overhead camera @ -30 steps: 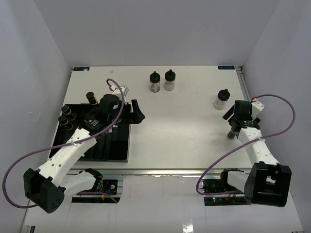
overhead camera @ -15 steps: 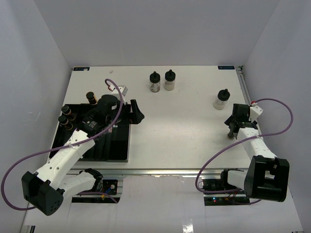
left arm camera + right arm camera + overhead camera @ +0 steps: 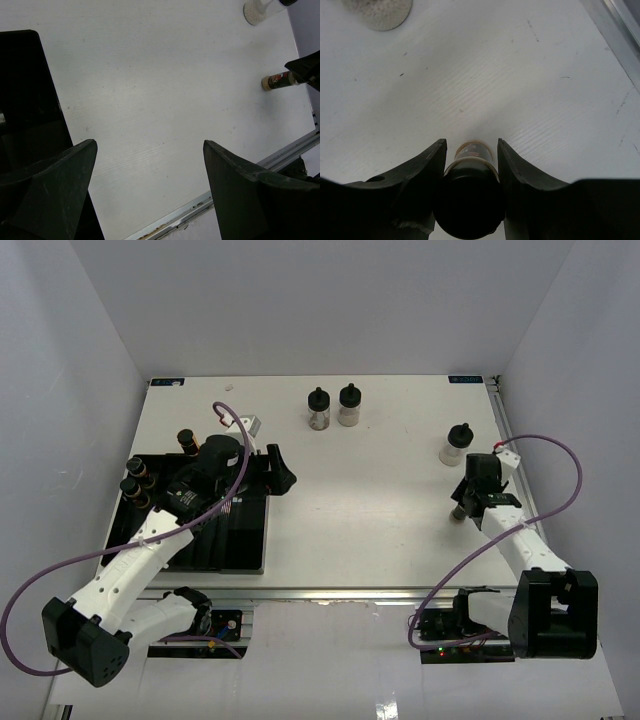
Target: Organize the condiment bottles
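My right gripper [image 3: 464, 506] is shut on a slim black-capped bottle [image 3: 470, 172] with brown contents, near the table's right edge. In the right wrist view the jaws of the right gripper [image 3: 471, 145] press both sides of the bottle, whose base is at the table top. A squat pale-powder bottle [image 3: 456, 445] stands just behind it. Two more bottles [image 3: 318, 410] [image 3: 349, 406] stand at the back centre. Three slim bottles [image 3: 187, 442] [image 3: 138, 472] [image 3: 132, 490] sit at the black tray [image 3: 235, 545]. My left gripper [image 3: 283, 468] hangs open and empty by the tray's right edge.
The left wrist view shows the open left gripper [image 3: 150, 147] over bare table, the tray [image 3: 25, 100] at left, and the held bottle [image 3: 277, 81] far right. The table's metal front rail [image 3: 280, 157] runs close below. A white wall borders the table on the right.
My right gripper has shut on the slim bottle and shifted a little left and back. The left arm has barely moved and stays open.
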